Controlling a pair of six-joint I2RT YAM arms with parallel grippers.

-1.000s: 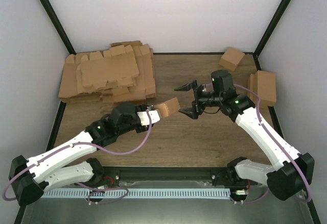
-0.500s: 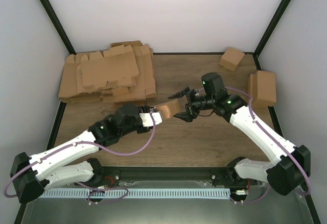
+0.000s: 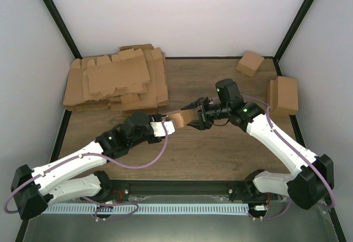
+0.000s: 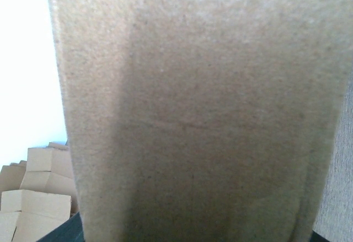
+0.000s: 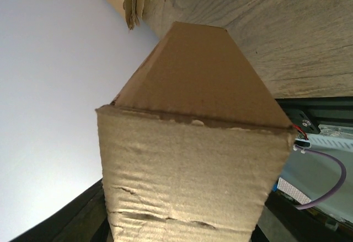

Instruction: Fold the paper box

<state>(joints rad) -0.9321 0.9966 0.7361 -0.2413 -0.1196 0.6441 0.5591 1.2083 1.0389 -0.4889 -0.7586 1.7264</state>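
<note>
The paper box [image 3: 181, 117] is a folded brown cardboard box held above the table's middle. My left gripper [image 3: 165, 125] is shut on its left end. The cardboard [image 4: 198, 115] fills the left wrist view and hides the fingers. My right gripper [image 3: 194, 115] is at the box's right end with its jaws spread on either side of it. In the right wrist view the box's end face [image 5: 193, 165] fills the space between the dark fingers. I cannot see whether they touch it.
A pile of flat brown blanks [image 3: 116, 82] lies at the back left and also shows in the left wrist view [image 4: 33, 198]. A small cube-like box [image 3: 250, 63] sits at the back right. Another folded box [image 3: 284, 95] lies by the right wall.
My right gripper has moved left and now has its jaws around the box's right end. My left gripper has hardly moved.
</note>
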